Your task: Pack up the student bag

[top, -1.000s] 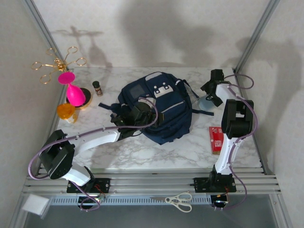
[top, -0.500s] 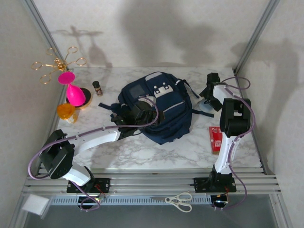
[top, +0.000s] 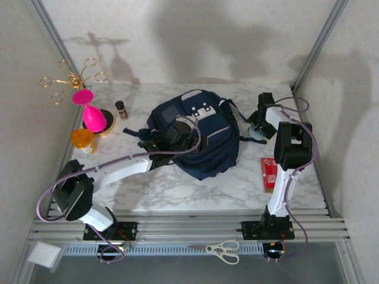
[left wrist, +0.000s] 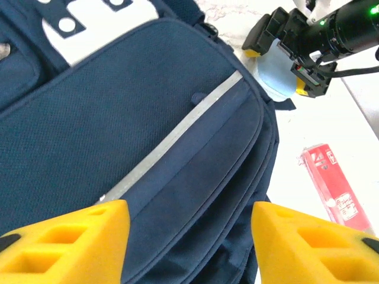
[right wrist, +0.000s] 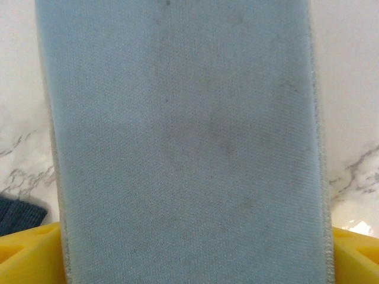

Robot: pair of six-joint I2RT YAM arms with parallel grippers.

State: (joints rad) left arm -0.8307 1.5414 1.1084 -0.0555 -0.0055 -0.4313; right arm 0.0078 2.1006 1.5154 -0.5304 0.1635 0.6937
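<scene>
Table [top: 177,190], left gripper [left wrist: 188,220] spread over student bag [left wrist: 112,118], right gripper [top: 258,123] straddling blue pouch [right wrist: 183,136], grip unclear, red pack [top: 270,173] illegible

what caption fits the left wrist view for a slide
Left gripper, jaws open, over the navy student bag; red box on the marble table beside it.

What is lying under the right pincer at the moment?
A pale blue fabric item lies flat on the marble table, between the yellow fingers of the right pincer. Anything beneath the fabric is covered.

Lab cell: aluminium frame [top: 189,228], white walls [top: 207,41]
</scene>
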